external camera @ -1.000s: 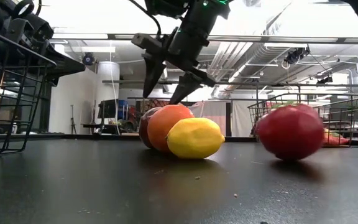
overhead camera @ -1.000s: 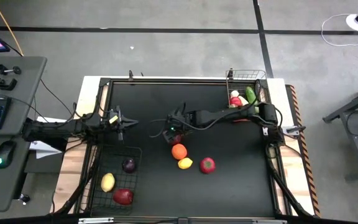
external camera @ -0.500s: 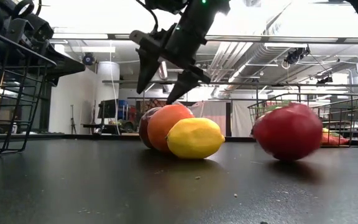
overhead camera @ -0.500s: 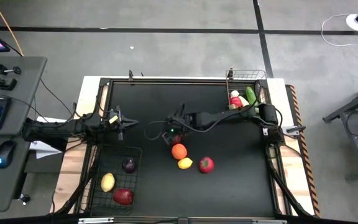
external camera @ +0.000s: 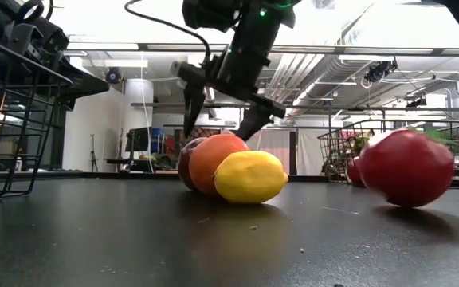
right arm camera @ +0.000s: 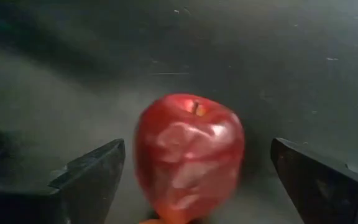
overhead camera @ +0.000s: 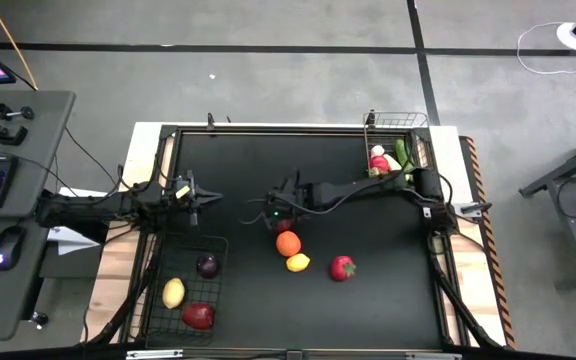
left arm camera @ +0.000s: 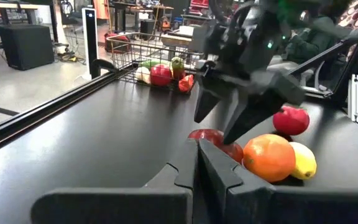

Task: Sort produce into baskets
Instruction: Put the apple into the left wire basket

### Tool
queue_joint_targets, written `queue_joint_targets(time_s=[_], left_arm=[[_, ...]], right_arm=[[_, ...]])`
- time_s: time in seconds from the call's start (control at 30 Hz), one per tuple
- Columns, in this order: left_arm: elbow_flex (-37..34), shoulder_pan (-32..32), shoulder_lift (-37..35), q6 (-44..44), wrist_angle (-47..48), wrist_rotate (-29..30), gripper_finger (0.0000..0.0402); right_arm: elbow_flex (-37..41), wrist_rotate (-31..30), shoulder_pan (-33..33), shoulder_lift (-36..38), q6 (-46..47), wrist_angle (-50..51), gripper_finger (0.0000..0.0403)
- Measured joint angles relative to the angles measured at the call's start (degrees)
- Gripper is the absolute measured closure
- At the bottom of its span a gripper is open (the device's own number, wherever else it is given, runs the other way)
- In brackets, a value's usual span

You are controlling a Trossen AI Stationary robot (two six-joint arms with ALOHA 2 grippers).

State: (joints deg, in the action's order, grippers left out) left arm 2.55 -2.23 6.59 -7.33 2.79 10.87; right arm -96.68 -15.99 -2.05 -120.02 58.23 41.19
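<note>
right gripper [external camera: 220,121]: fingers wide, above apple [right arm camera: 188,155] | left gripper [overhead camera: 199,197]: fingers together, empty | bench [overhead camera: 238,160]

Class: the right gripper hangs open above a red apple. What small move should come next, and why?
Probably lower straight down. The right gripper is open, its fingers either side of the apple, which sits on the table beside the orange; lowering would bring the fingers around it before closing.
</note>
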Motion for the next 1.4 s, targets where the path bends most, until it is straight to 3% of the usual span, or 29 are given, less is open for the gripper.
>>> queue_joint_targets(time_s=[0.5,0.9,1.1,1.2,1.4], left_arm=[[0.0,0.0,0.0,0.0,0.0,0.0,0.0401],[0.0,0.0,0.0,0.0,0.0,0.0,0.0401],[0.0,0.0,0.0,0.0,0.0,0.0,0.0401],[0.0,0.0,0.0,0.0,0.0,0.0,0.0401],[0.0,0.0,0.0,0.0,0.0,0.0,0.0401]], right_arm=[[0.0,-0.2,-1.1,-8.8,-0.3,-3.5,0.0009],[0.0,-0.7,-0.2,-9.1,-3.2,-5.9,0.0010],[-0.4,2.6,0.2,-8.5,-5.1,-5.2,0.0049],[-2.8,3.8,0.2,-7.9,-9.3,-4.2,0.0081],[-14.4,5.2,-1.0,-5.9,-21.4,-3.9,0.0082]])
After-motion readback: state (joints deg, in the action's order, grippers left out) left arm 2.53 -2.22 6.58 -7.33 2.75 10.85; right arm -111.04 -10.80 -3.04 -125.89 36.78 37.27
